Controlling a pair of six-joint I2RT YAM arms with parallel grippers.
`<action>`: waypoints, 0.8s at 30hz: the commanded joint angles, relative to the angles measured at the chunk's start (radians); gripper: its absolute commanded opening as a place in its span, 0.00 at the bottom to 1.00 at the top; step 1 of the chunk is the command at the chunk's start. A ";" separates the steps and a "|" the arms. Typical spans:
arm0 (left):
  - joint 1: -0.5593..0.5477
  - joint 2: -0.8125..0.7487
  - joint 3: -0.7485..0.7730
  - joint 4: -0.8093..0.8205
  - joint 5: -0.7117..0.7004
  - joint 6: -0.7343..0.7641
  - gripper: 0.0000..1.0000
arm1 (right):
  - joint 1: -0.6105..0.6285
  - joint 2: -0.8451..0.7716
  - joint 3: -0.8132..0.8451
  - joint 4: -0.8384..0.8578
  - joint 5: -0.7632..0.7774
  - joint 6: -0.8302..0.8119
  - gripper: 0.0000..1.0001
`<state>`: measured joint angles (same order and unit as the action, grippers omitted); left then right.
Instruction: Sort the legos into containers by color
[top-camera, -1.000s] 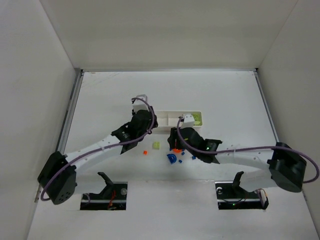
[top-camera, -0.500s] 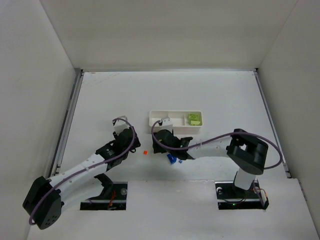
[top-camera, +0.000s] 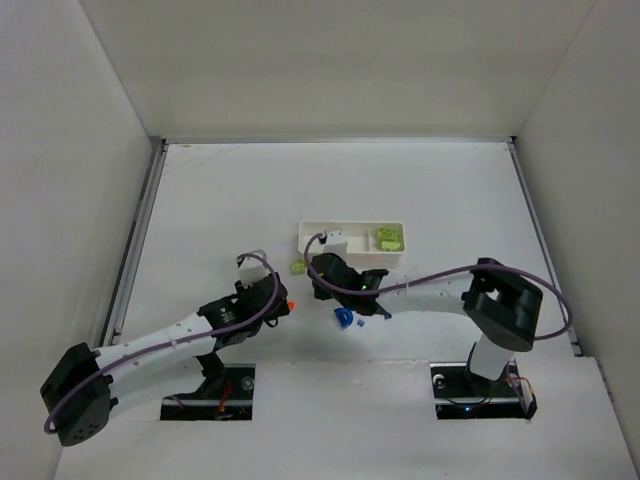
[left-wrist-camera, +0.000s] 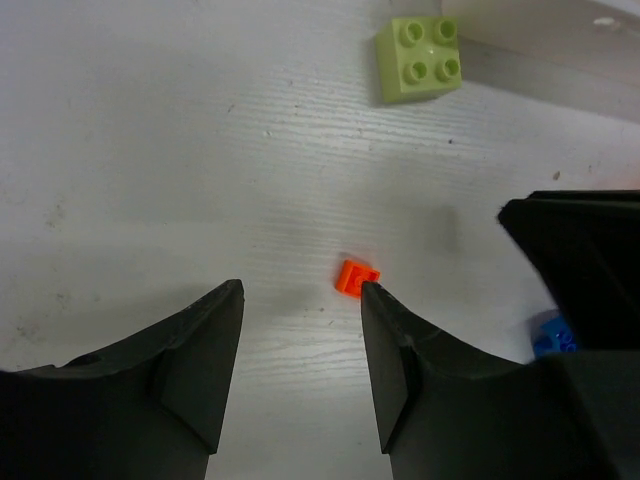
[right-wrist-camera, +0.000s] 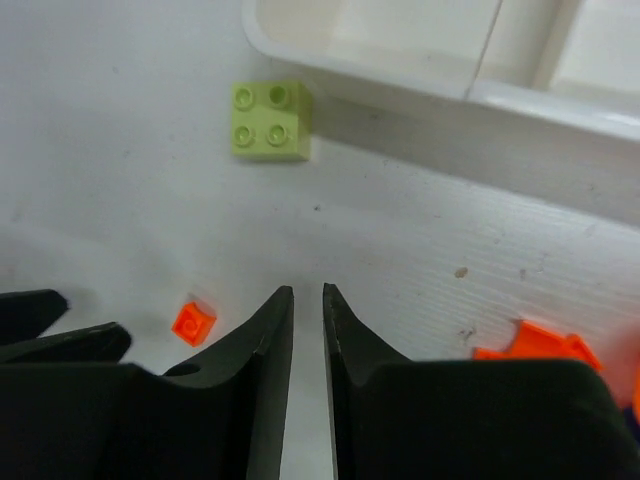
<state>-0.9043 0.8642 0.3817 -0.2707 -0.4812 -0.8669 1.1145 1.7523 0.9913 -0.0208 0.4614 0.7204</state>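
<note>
One small orange brick (top-camera: 291, 304) decides the coming move. From above, it lies toward the near edge of the worktop (top-camera: 450, 200), left of the middle, seemingly right at the tips of the left gripper (top-camera: 281, 303); the view is too small to be sure. The right gripper (top-camera: 316, 280) is farther from it, toward the tray (top-camera: 350, 226).

In the left wrist view the fingers are spread. The brick sits just ahead of the tips, close to the right-hand one and not centred.

In the right wrist view the fingers are almost pressed together and empty. The brick is off to their left, and a lime-green brick (right-wrist-camera: 270, 120) lies beside the tray wall.
</note>
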 joint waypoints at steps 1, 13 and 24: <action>-0.032 0.028 0.005 -0.009 -0.028 -0.029 0.48 | -0.049 -0.173 -0.022 0.016 0.039 -0.039 0.24; 0.038 -0.168 -0.017 -0.076 -0.116 -0.104 0.47 | -0.039 -0.065 0.072 0.042 -0.052 -0.145 0.55; 0.144 -0.220 -0.044 -0.016 -0.034 -0.078 0.48 | -0.025 0.148 0.178 0.071 0.034 -0.159 0.67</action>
<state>-0.7658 0.6567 0.3573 -0.3031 -0.5316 -0.9226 1.0992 1.8717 1.1168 0.0105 0.4343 0.5690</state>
